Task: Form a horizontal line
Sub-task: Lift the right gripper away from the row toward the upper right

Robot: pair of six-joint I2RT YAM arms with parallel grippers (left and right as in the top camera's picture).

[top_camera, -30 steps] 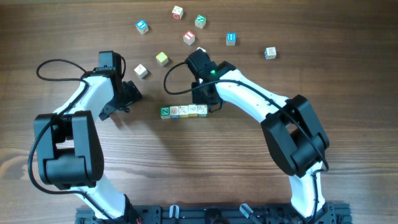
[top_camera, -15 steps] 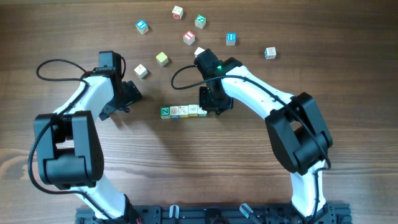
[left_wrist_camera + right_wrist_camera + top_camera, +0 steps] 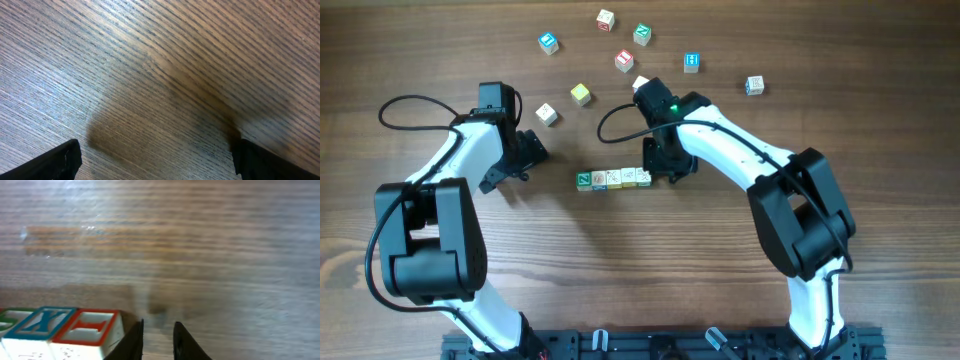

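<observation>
The horizontal line [image 3: 614, 179] is a row of small letter cubes lying edge to edge at the table's middle, with a green-faced cube [image 3: 585, 180] at its left end. My right gripper [image 3: 666, 168] sits low just past the row's right end. In the right wrist view its jaws [image 3: 157, 332] stand a narrow gap apart with only bare wood between them. Beside its left finger is the red-lettered end cube [image 3: 90, 327], then a blue-lettered cube [image 3: 42, 322]. My left gripper [image 3: 527, 152] hovers left of the row, wide open over bare wood [image 3: 157, 160].
Several loose cubes lie scattered at the back: a blue-white one [image 3: 549, 42], a green one [image 3: 642, 34], a red one [image 3: 624, 60], a blue one [image 3: 691, 62], a yellow-green one [image 3: 580, 94] and a cream one [image 3: 547, 114]. The right arm reaches in to the row's right end.
My right gripper has moved from over the row's right end to just beside it, and its jaws have parted slightly. The row has shifted a touch left. The left arm has not moved.
</observation>
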